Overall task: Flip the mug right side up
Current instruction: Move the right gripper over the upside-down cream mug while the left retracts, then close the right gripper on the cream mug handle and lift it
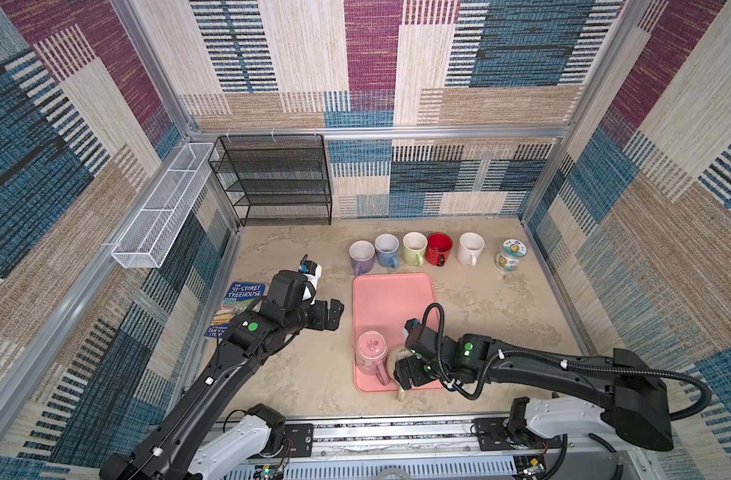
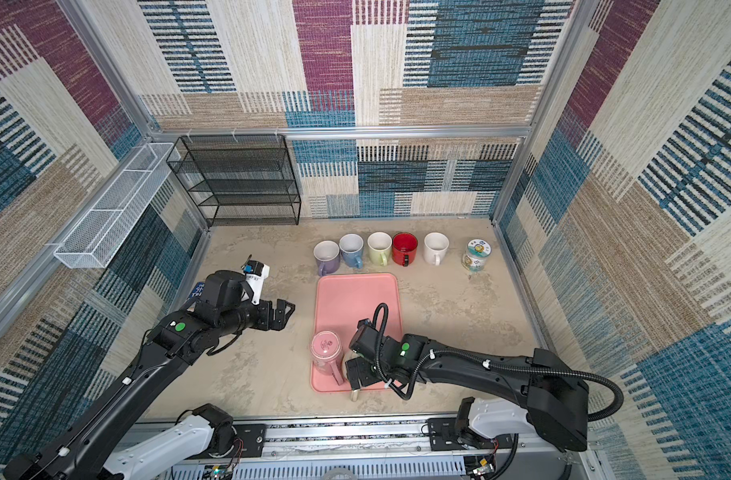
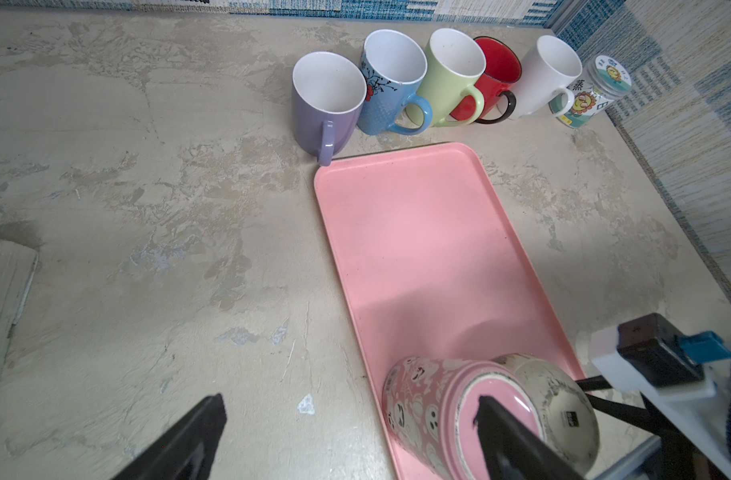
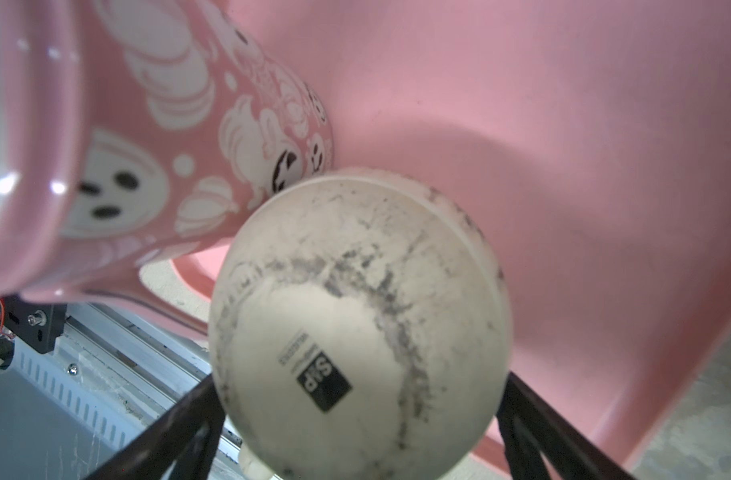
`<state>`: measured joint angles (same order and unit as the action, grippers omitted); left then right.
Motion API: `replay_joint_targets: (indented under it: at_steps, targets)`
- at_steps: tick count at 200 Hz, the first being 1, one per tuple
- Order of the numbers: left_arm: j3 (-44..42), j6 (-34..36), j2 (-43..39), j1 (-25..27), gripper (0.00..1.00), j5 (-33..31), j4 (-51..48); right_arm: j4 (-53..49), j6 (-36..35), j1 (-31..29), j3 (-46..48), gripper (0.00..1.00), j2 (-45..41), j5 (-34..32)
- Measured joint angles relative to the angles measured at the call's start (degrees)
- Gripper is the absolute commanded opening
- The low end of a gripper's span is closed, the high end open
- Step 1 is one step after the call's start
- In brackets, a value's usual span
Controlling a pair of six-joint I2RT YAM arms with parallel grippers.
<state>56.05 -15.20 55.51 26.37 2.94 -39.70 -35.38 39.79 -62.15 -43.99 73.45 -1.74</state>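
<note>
Two mugs stand upside down at the near end of the pink tray (image 1: 392, 299) (image 3: 417, 249). One is a cream mug (image 4: 355, 316) (image 3: 563, 399) with a scuffed base and a black label. The other is a pink ghost-patterned mug (image 1: 371, 351) (image 2: 326, 351) (image 4: 147, 145), touching its left side. My right gripper (image 1: 399, 370) (image 2: 353, 372) (image 4: 359, 382) is over the cream mug, open wide, one finger on each side of its body. My left gripper (image 1: 334, 313) (image 2: 286, 311) (image 3: 349, 403) hangs open and empty above the table, left of the tray.
Behind the tray stand upright mugs in a row: purple (image 1: 361, 253), blue (image 1: 386, 248), green (image 1: 414, 247), red (image 1: 439, 248) and white (image 1: 471, 247), then a printed jar (image 1: 510, 254). A book (image 1: 237, 305) lies at the left. A black wire shelf (image 1: 272, 178) and white wire basket (image 1: 164, 208) line the back left.
</note>
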Motion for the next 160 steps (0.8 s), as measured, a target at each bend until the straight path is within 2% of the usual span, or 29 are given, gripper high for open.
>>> replay_joint_targets:
  at_steps: [101, 160]
  targets:
    - [-0.07, 0.00, 0.00, 0.00, 0.99, 0.00, 0.00, 0.59, -5.07, 8.28, -1.57, 0.93, 2.19, -0.31]
    - [-0.09, 0.20, 0.11, 0.00, 0.99, -0.04, 0.00, -0.52, -11.78, 16.90, -3.26, 0.91, 4.39, -0.39]
